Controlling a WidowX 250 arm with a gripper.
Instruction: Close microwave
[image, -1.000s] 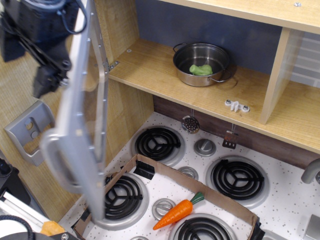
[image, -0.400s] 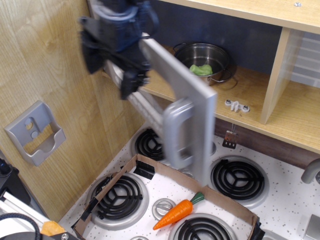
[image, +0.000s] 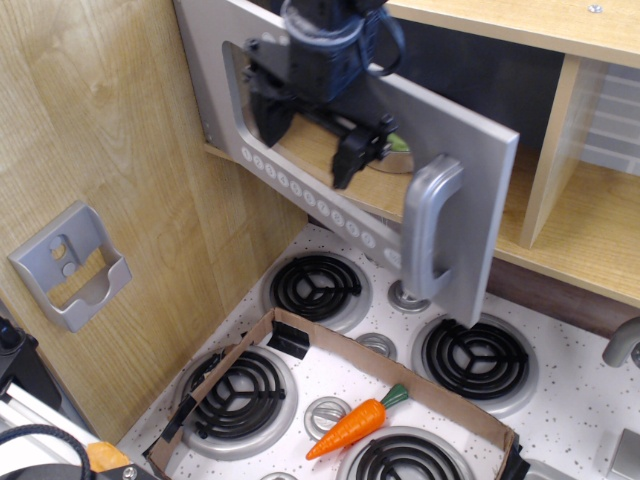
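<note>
The microwave's grey door (image: 470, 150) hangs from its hinge at the upper left and stands partly swung in across the wood-lined opening (image: 575, 235), its right edge still out from the frame. Its silver handle (image: 425, 235) and row of white buttons (image: 310, 195) face me. My black gripper (image: 310, 140) is in front of the door's clear window, against its outer face, with its fingers (image: 355, 155) spread apart and holding nothing. The pot inside is almost hidden behind the door.
A small grey holder (image: 70, 265) is fixed to the wooden wall on the left. Below lies the stove top (image: 560, 420) with black burners (image: 318, 285), a low cardboard frame (image: 400, 365) and a toy carrot (image: 352, 425). A grey tap (image: 625, 345) shows at right.
The door has swung from wide open at the left round toward the opening. My gripper has gone with it, moving right, and is now on its outer face.
</note>
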